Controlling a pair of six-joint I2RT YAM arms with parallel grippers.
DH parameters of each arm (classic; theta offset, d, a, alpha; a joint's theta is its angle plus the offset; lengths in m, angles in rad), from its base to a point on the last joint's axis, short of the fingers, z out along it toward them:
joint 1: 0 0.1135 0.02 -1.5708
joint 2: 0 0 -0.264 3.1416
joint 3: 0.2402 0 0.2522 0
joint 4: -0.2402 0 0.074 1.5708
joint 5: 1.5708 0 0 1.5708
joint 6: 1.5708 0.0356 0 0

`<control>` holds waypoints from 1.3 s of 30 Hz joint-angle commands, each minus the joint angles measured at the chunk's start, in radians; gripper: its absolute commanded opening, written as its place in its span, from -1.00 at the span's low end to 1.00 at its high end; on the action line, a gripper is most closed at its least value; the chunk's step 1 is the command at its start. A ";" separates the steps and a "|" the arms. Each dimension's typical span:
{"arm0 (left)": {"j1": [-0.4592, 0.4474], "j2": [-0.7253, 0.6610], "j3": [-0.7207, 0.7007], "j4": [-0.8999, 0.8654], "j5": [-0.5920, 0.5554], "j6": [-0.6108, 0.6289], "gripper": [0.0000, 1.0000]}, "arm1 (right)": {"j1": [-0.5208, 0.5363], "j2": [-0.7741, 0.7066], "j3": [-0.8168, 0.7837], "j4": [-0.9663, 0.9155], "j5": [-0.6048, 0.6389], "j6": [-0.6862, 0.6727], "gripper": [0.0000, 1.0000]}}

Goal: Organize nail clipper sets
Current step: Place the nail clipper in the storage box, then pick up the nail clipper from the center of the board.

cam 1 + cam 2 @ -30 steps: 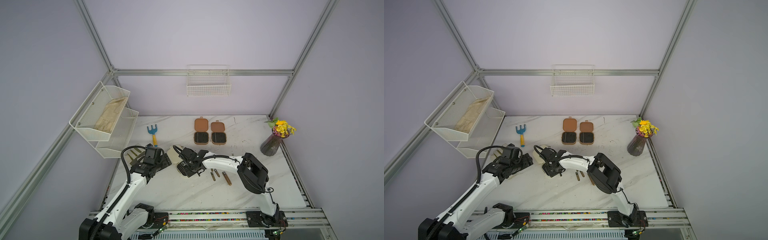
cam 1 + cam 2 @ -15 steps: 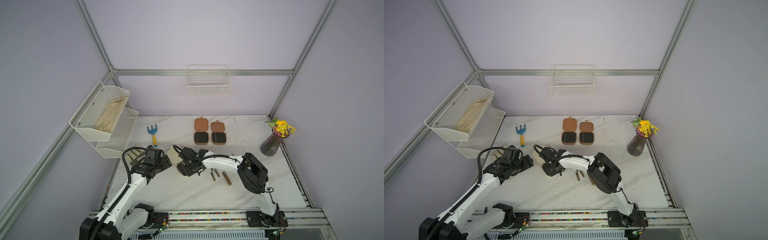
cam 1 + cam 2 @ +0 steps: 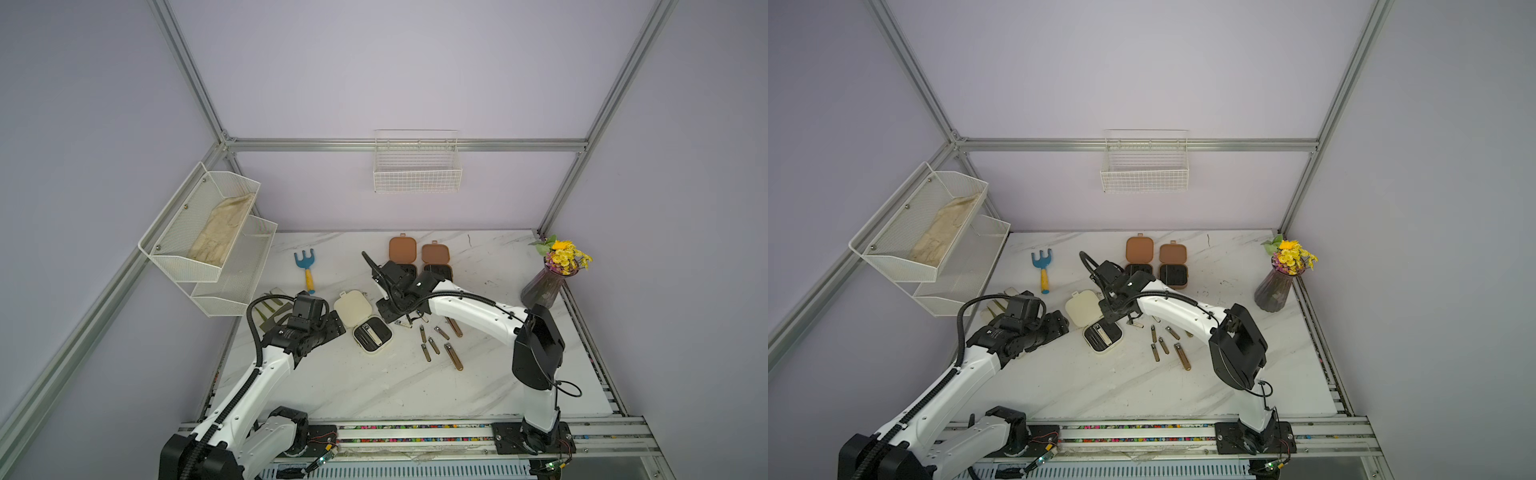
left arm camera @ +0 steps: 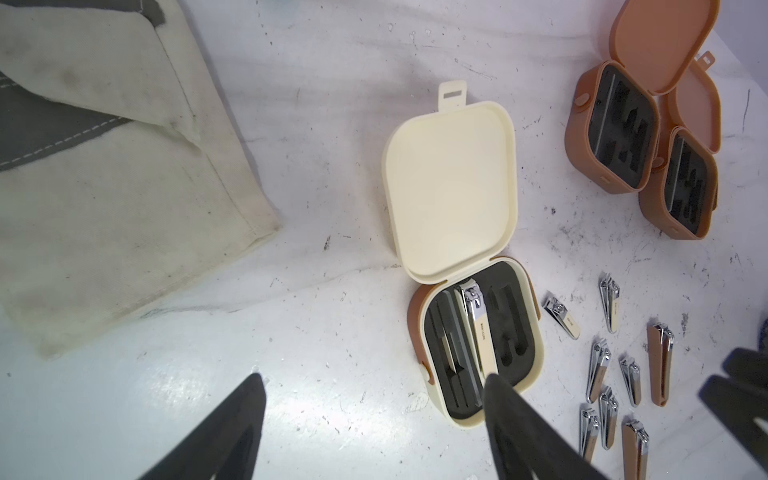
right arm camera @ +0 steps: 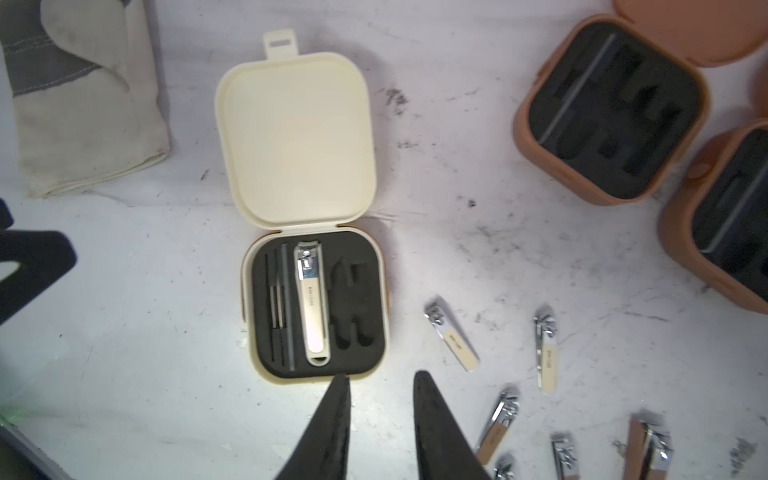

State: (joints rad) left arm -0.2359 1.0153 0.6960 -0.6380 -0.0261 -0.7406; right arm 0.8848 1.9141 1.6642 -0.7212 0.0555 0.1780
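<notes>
The cream case (image 5: 295,141) lies with its lid thrown flat back, I judge so that the black foam slots face up where my fingers can reach them. It sits between my two arms, within reach of both. One large clipper (image 5: 309,299) is bedded in its middle slot, beside a dark file and some thin tools. The two shaped slots on its other side are empty.

My right gripper (image 5: 380,378) hangs just off the case's edge opposite the hinge, jaws parted a little and holding nothing. That suits a narrow pinch on a slim clipper. My left gripper (image 4: 374,378) waits near the same edge, jaws spread wide and empty, probably ready to steady the case if it slides.

The loose clippers (image 4: 562,314) lie scattered just beside the case on my right arm's side, apart from each other so each can be picked singly.

The count:
- Three cases: the cream one, plus a first brown case (image 3: 402,248) and a second brown case (image 3: 435,252) beyond it, both open and without clippers.
- One clipper stowed.
- Eight clippers loose, two of them the long bronze clippers (image 4: 660,365).
</notes>
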 commanded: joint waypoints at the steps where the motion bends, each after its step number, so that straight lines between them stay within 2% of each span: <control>1: -0.001 0.008 -0.036 0.021 0.034 -0.009 0.62 | -0.062 -0.032 -0.059 -0.038 -0.011 -0.071 -0.36; 9: -0.015 -0.004 -0.074 0.079 0.067 -0.038 0.61 | -0.165 -0.020 -0.156 -0.008 -0.002 -0.140 -0.17; 19: -0.022 0.003 -0.087 0.104 0.075 -0.048 0.60 | -0.192 0.083 -0.191 0.038 -0.022 -0.167 -0.09; 30: -0.025 0.005 -0.087 0.106 0.075 -0.057 0.59 | -0.211 0.128 -0.213 0.079 -0.037 -0.170 -0.13; 39: -0.026 0.006 -0.085 0.106 0.072 -0.061 0.58 | -0.214 0.163 -0.202 0.086 -0.052 -0.169 -0.31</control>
State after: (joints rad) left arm -0.2577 1.0237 0.6479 -0.5617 0.0345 -0.7933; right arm 0.6739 2.0476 1.4597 -0.6350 0.0101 0.0193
